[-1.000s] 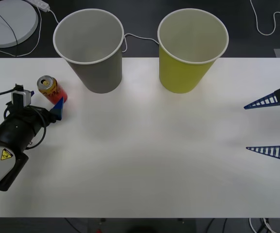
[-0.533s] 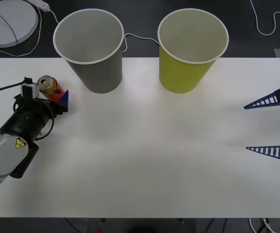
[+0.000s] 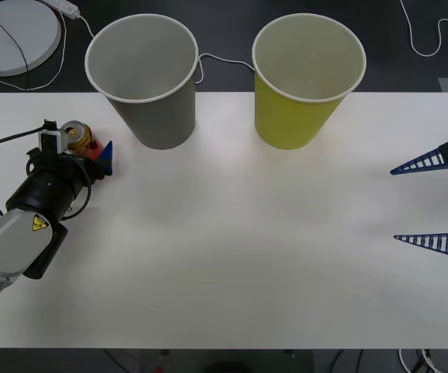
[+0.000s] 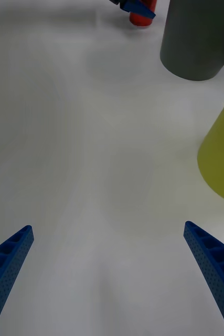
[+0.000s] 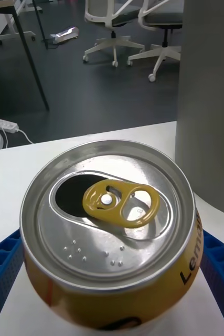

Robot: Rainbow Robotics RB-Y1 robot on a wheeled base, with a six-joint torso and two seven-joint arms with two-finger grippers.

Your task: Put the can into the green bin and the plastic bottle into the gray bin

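Observation:
The can [image 3: 74,135], red and orange with a metallic top, stands upright at the table's far left, just left of the gray bin [image 3: 142,78]. My left gripper [image 3: 80,148] is open, with one blue finger on each side of the can [image 5: 112,210], close against its sides. The green bin [image 3: 307,78] stands to the right of the gray bin, both upright at the table's back. My right gripper [image 3: 433,202] hangs open at the right edge with nothing between its fingers; its wrist view shows the can [image 4: 141,17] far off beside the gray bin [image 4: 201,42]. The plastic bottle is out of view.
A white round disc [image 3: 14,35] and cables lie on the dark floor behind the table's back edge. The white table [image 3: 239,249] spreads wide between the two arms. Office chairs [image 5: 127,21] stand in the room beyond.
My left arm has moved forward toward the can, so its fingers now stand on either side of it. The can, the bins and the right arm have not moved.

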